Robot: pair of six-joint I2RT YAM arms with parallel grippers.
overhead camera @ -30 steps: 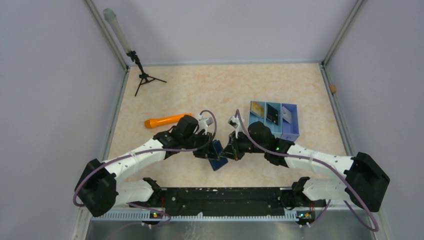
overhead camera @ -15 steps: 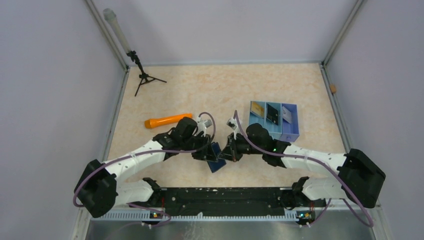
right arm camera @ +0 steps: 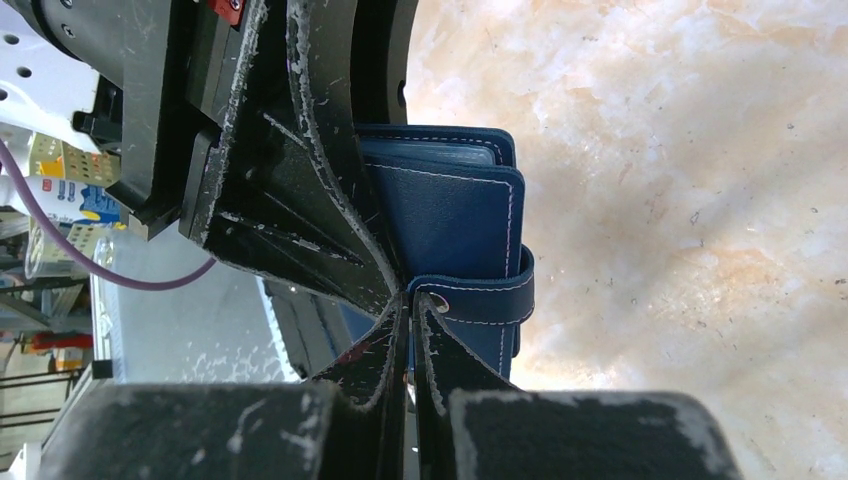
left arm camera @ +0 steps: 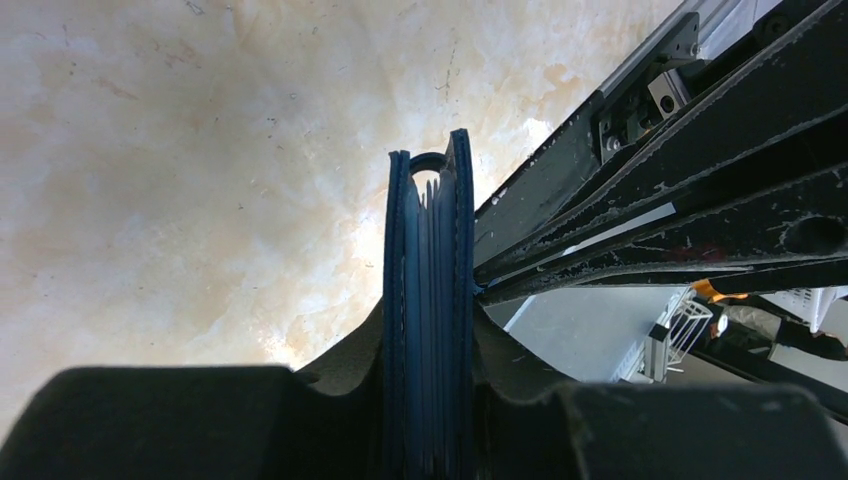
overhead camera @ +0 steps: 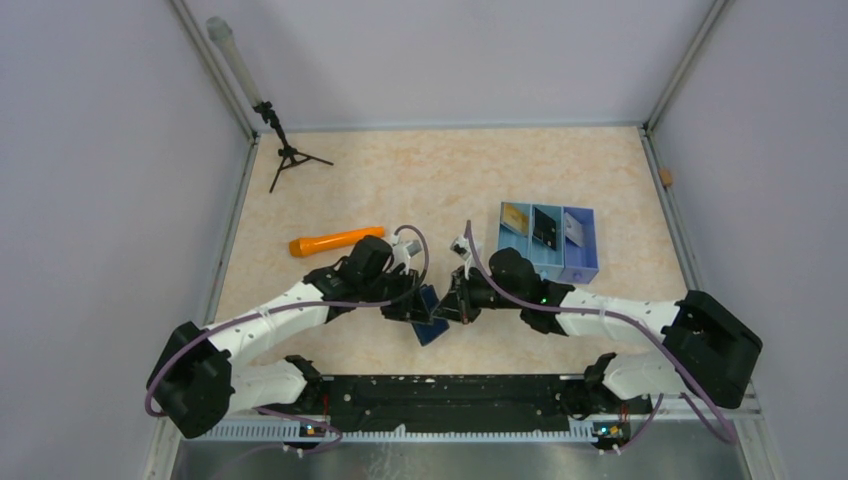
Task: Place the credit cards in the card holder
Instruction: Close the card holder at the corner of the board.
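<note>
I count one navy card holder [overhead camera: 432, 318], three credit cards [overhead camera: 545, 228] - gold, black, white - one blue three-compartment tray [overhead camera: 580, 270], one orange cylinder [overhead camera: 335, 241], one small tripod [overhead camera: 290, 155] on the tabletop [overhead camera: 420, 180].

Nothing legible shows on the card holder [right arm camera: 455, 225] or the credit cards [overhead camera: 545, 228].

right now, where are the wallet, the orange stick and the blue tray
wallet [right arm camera: 450, 215]: right wrist view, on its navy cover
orange stick [overhead camera: 337, 240]: top view, middle of its length
blue tray [overhead camera: 580, 268]: top view, bare near end of its right compartment
</note>
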